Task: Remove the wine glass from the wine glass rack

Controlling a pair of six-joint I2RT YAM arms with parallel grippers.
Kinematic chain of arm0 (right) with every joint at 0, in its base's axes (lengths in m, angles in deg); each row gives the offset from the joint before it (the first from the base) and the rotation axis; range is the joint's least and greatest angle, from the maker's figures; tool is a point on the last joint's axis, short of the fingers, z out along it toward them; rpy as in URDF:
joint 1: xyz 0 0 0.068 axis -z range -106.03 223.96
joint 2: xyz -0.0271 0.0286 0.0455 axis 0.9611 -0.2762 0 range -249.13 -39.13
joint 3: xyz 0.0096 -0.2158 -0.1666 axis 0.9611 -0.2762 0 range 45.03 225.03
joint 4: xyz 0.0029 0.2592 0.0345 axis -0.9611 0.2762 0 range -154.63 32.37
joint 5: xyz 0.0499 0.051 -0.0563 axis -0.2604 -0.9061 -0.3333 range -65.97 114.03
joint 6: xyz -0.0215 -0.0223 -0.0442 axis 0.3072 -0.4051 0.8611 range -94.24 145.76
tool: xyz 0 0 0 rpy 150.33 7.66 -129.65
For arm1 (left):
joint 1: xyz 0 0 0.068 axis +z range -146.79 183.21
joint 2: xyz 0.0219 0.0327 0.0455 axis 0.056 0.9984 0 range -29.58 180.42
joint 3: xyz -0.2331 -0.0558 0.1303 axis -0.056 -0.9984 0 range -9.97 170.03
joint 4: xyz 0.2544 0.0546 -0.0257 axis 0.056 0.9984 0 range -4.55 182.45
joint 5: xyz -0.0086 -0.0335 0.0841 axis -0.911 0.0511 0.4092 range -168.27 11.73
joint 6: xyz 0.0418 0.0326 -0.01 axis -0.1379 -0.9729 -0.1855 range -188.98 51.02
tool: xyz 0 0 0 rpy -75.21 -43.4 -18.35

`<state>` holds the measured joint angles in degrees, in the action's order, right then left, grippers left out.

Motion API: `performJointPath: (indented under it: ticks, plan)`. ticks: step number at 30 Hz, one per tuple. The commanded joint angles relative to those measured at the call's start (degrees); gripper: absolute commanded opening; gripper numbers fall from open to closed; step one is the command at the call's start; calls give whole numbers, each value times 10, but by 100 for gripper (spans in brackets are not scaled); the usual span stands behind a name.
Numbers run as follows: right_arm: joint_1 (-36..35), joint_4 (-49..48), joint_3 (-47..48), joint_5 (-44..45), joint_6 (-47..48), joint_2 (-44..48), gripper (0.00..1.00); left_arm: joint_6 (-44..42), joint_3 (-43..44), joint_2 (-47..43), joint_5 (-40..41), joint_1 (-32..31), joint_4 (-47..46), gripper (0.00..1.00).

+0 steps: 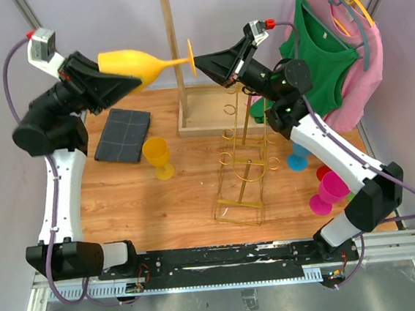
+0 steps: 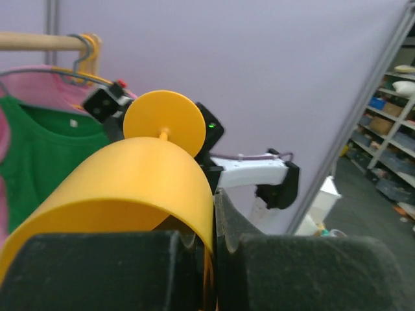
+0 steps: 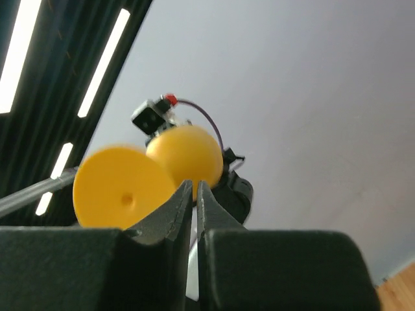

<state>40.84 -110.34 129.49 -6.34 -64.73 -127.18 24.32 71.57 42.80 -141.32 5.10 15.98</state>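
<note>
The yellow wine glass (image 1: 136,63) is held lying sideways in the air, clear of the gold wire wine glass rack (image 1: 241,163), which stands on the table below. My left gripper (image 1: 128,75) is shut on the rim of its bowl (image 2: 142,175), with the round foot (image 2: 164,120) pointing away. My right gripper (image 1: 200,62) is shut and empty, its tips right by the foot. In the right wrist view the foot (image 3: 120,188) is left of my closed fingers (image 3: 181,207) and the bowl (image 3: 185,155) is behind them.
A second yellow glass (image 1: 158,156) and a dark folded cloth (image 1: 122,134) are on the table left of the rack. A blue glass (image 1: 296,161) and pink glasses (image 1: 328,188) are to its right. A wooden clothes rail (image 1: 171,49) with green (image 1: 323,56) and pink shirts stands behind.
</note>
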Motion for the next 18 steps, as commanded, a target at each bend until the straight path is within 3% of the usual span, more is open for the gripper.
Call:
performJointPath:
  ticks: [1,3,4,8,11,13,18]
  plan:
    - [-6,187,62,-43,163,84,12,-272,147,19,-21,24,313,0]
    - [-7,331,98,-22,267,128,18,-519,260,41,12,28,602,0]
    - [-7,404,118,-5,317,156,26,-634,317,58,43,29,735,0]
    - [-7,623,190,99,479,230,57,-867,483,154,141,29,1083,0]
    - [-7,725,192,174,548,280,76,-957,410,139,207,28,1187,0]
    - [-7,774,181,216,572,303,100,-1010,316,92,263,25,1195,0]
    - [-7,873,166,290,609,321,99,-1142,201,14,377,-48,1255,0]
